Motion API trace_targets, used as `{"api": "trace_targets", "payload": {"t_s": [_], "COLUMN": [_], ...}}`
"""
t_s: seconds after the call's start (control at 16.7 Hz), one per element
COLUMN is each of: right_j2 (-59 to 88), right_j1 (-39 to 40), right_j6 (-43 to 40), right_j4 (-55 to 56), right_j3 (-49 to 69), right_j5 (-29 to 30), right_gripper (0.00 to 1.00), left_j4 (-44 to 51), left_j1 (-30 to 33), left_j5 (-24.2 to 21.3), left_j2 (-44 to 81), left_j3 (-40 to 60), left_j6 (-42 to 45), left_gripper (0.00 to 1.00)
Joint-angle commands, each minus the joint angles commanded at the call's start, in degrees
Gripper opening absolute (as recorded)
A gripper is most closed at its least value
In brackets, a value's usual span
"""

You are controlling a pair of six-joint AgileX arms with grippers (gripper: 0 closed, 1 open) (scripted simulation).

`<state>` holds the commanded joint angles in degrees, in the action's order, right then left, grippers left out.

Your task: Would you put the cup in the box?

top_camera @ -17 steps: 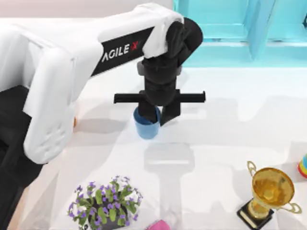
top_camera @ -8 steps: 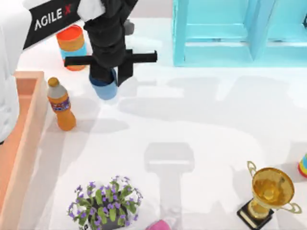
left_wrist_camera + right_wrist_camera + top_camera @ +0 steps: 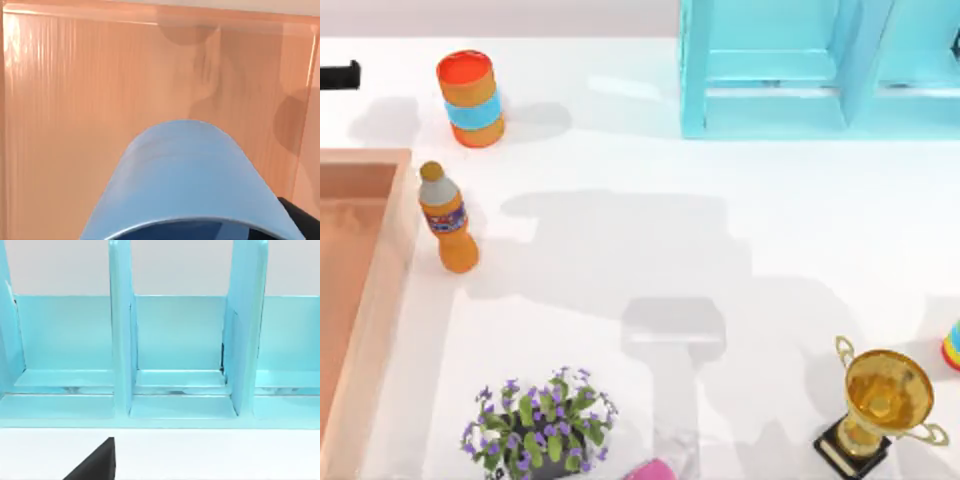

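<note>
Left hand holds the cup [image 3: 187, 175] over the box [image 3: 75, 100] floor; right hand state unclear.

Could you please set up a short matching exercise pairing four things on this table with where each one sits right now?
Things:
1. cup
2. orange bottle
3. gold trophy
4. orange can

Places:
A. near corner on the table's right
B. far side, left of the turquoise shelf
C. over the box floor, seen in the left wrist view
D. standing just outside the box's right wall

Pairs: 1-C, 2-D, 3-A, 4-B
</note>
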<state>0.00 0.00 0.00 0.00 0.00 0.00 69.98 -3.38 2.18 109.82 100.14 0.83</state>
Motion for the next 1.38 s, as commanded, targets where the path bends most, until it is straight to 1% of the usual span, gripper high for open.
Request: {"api": "trace_targets", "payload": {"t_s": [0.12, 0.3, 0.66, 0.84, 1.14, 1.38], "right_j2": [0.0, 0.0, 0.0, 0.0, 0.0, 0.0], "right_j1": [0.0, 0.0, 0.0, 0.0, 0.0, 0.0], "right_j6": [0.0, 0.0, 0.0, 0.0, 0.0, 0.0], "right_j4": [0.0, 0.0, 0.0, 0.0, 0.0, 0.0], "right_j3": [0.0, 0.0, 0.0, 0.0, 0.0, 0.0], "right_j5": [0.0, 0.0, 0.0, 0.0, 0.0, 0.0], "right_gripper": [1.00, 1.00, 1.00, 1.00, 1.00, 1.00], "left_j4": [4.1, 9.1, 10.0, 7.6, -2.8, -4.3], "left_j1": [-3.5, -6.1, -6.3, -6.6, -8.1, -8.3], "left_j5": [-0.5, -1.3, -1.4, -1.4, -1.5, -1.5], "left_j2": [-4.1, -8.1, -8.6, -8.6, -7.9, -7.7], "left_j3": [-4.0, -8.3, -9.0, -11.3, -20.9, -22.3], "left_j6": [4.9, 9.5, 10.4, 10.7, 11.9, 12.2], "left_gripper": [0.00, 0.00, 0.00, 0.00, 0.00, 0.00]}}
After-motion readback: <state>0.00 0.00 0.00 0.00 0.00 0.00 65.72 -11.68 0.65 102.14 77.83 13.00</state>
